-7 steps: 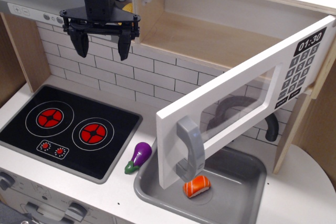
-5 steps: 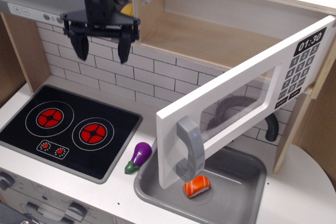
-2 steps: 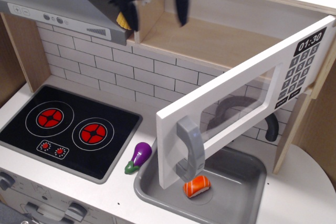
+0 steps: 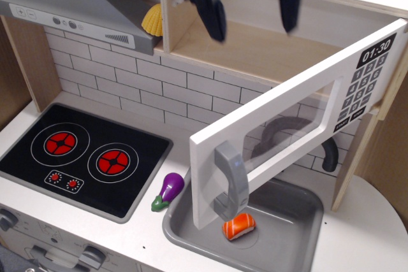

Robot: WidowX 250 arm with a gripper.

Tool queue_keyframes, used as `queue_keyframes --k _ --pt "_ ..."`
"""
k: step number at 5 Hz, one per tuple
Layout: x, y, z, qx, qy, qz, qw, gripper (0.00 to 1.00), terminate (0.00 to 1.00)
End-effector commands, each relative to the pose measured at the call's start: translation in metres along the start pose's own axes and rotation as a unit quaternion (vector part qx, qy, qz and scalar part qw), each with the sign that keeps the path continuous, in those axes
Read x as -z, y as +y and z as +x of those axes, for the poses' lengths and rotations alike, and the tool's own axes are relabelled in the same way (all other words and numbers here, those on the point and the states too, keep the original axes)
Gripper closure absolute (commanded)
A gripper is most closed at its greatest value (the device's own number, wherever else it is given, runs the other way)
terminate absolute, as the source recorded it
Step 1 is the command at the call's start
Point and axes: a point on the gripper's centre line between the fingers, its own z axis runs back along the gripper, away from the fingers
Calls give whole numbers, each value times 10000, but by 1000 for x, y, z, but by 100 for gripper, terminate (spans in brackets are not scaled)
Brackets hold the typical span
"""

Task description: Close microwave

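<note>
Two spread fingers (image 4: 214,17) above microwave (image 4: 299,103)

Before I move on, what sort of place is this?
Most likely a toy play kitchen: a black two-burner hob with red rings, a grey sink holding a toy salmon piece, and a wooden microwave with an open white door.
</note>
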Motion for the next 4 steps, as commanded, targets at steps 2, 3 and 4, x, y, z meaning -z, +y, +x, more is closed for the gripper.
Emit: queue_keyframes --k 2,3,4 --pt "2 -44 -50 -134 -76 -32 9999 0 0" --pt "23 -52 -61 -184 16 85 9998 0 0" --pt "53 -58 -69 -424 110 -64 9990 0 0"
